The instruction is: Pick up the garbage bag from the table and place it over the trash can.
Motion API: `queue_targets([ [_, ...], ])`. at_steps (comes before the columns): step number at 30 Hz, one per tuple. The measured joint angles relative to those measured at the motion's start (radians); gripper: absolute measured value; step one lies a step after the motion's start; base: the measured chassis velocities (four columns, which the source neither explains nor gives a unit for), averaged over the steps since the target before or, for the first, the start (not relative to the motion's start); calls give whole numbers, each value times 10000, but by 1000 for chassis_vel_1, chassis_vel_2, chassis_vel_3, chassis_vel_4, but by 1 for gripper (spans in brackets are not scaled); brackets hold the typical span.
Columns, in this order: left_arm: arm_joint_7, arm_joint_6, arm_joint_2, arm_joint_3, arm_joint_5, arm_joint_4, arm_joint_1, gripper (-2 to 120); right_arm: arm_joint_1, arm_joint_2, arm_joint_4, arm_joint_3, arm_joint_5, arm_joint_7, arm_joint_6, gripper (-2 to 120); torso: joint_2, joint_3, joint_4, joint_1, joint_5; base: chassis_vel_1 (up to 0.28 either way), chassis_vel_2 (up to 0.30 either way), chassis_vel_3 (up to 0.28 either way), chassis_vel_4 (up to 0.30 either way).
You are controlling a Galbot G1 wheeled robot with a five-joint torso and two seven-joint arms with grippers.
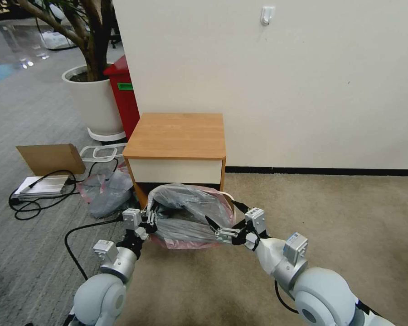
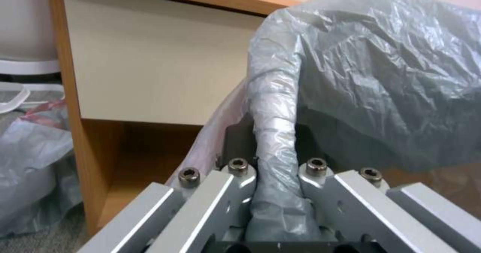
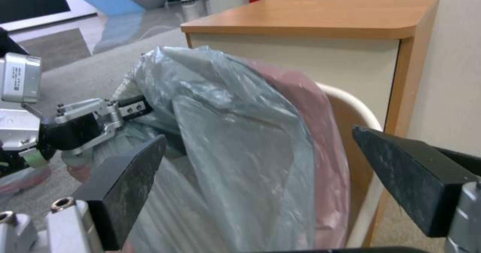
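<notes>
garbage bag (image 1: pixel 190 206) partly over trash can (image 3: pixel 351 106), pinched in left fingers (image 2: pixel 240 178), right fingers (image 3: pixel 125 181) spread beside it

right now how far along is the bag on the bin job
Done so far: the thin grey translucent garbage bag with pink rim is off the light-brown wooden table and partly draped over the cream-white plastic trash can. In hand: the left gripper pinches a bunched strip of it; the right gripper is open beside it. Left: the right rim looks uncovered.
</notes>
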Motion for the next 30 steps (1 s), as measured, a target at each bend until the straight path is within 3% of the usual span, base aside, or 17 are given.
queue_targets([
  [16, 164, -145, 6, 40, 94, -16, 47, 5, 220, -164, 27, -139, 1252, 336, -533, 96, 0, 0, 0, 0, 0, 0, 0, 0, 0],
  [30, 372, -322, 26, 91, 431, 7, 66, 5, 946, -681, 303, -327, 4222, 1403, -1381, 97, 0, 0, 0, -1, 0, 0, 0, 0, 0],
])
